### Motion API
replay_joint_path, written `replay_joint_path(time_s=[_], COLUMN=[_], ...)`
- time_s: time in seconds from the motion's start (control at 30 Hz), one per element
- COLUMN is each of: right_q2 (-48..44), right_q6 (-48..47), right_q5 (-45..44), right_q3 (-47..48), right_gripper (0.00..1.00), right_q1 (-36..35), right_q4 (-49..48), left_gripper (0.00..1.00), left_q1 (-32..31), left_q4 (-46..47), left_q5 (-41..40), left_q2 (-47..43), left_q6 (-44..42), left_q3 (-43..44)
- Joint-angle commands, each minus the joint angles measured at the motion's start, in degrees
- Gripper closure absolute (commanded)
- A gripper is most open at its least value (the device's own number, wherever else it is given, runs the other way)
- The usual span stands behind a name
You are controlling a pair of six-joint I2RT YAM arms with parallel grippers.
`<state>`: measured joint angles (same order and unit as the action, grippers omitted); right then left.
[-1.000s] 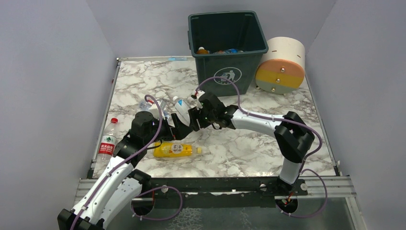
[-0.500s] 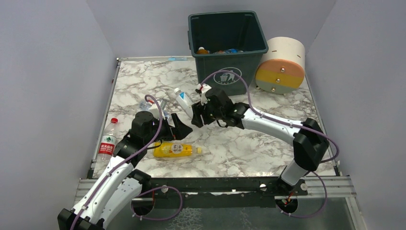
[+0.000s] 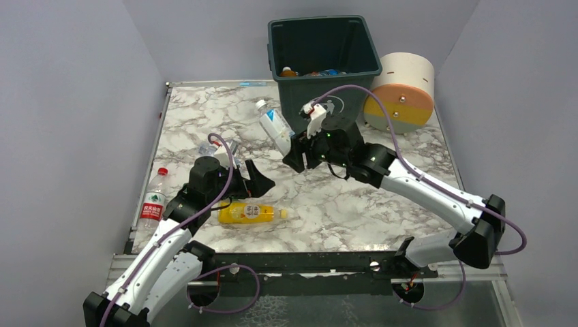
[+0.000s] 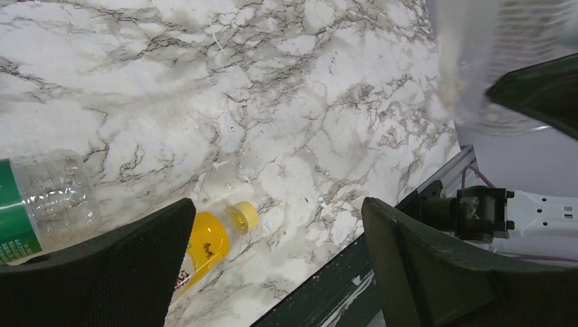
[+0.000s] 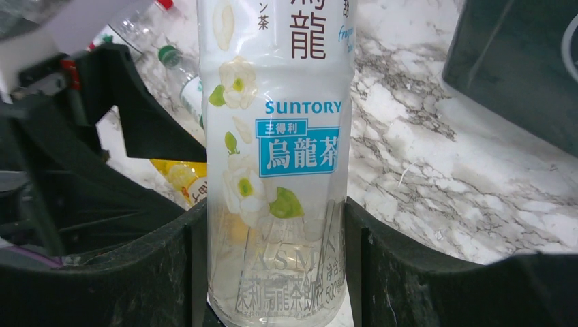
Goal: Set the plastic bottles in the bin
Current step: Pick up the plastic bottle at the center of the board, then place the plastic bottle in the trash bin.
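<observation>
Claws split: right claw (image 3: 293, 151) clamped on a clear bottle (image 3: 275, 127), left claw (image 3: 255, 180) spread and empty.

In the wrist view the right claw (image 5: 276, 272) pinches the clear bottle (image 5: 276, 136) near its base, below a white flowered label with blue Suntory lettering. From above, that bottle is held off the bench (image 3: 354, 197) at centre frame, cap tilted to the upper left, just in front of the dark green bin (image 3: 300, 109) at upper centre. Several bottles (image 3: 307, 71) lie inside the bin. Left of centre, the left claw hangs with jaws wide apart just above a yellow-orange bottle (image 3: 249, 212) lying on the bench. A red-labelled bottle (image 3: 153, 201) lies at the bench's left edge. A cream-and-orange cylinder (image 3: 402, 92) sits to the right of the bin.
</observation>
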<state>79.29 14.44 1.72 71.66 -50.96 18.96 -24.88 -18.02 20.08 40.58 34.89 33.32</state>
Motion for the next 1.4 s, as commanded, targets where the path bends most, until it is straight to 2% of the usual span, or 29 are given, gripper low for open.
replay_joint_path(time_s=[0.0, 0.2, 0.67, 1.13, 1.37], right_q2=[-4.09, -5.13, 3.25, 11.89, 15.83], right_q6=[-1.75, -3.86, -8.27, -5.25, -2.52], right_q5=[-1.78, -5.55, -8.38, 2.34, 8.78], right_q3=[4.76, 10.50, 26.02, 36.58, 42.75], right_gripper=[0.37, 0.35, 0.33, 0.34, 0.35], right_q1=[-0.46, -0.45, 0.71, 12.19, 20.46], right_q4=[1.92, 2.58, 2.20, -0.31, 0.00], left_gripper=[0.01, 0.01, 0.01, 0.01, 0.01], left_q1=[-0.25, -0.30, -0.25, -0.25, -0.25], left_q4=[1.90, 2.02, 3.14, 3.67, 3.51], left_q5=[-0.07, -0.11, 0.13, 0.80, 0.50], left_q2=[-0.31, -0.17, 0.12, 0.78, 1.00], left_q6=[0.43, 0.50, 0.87, 0.84, 0.78], left_q3=[1.57, 1.51, -0.01, 0.23, 0.25])
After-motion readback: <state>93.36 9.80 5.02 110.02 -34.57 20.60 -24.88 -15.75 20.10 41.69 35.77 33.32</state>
